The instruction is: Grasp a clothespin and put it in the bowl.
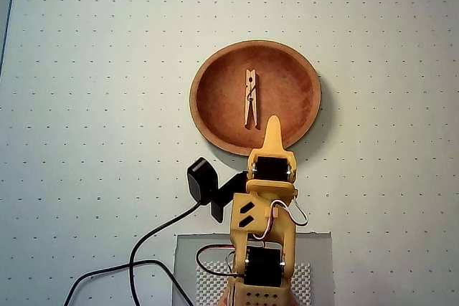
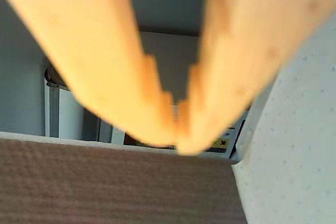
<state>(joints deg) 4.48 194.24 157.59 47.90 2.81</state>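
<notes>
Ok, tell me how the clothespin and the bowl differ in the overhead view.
Size: the clothespin is small and far shorter than the bowl is wide.
Shape: the clothespin is a narrow straight piece with two prongs, while the bowl is round and shallow.
Colour: the clothespin is pale tan, the bowl reddish-brown.
Place: the clothespin lies inside the bowl, and the bowl sits on the dotted mat.
Both look wooden.
</notes>
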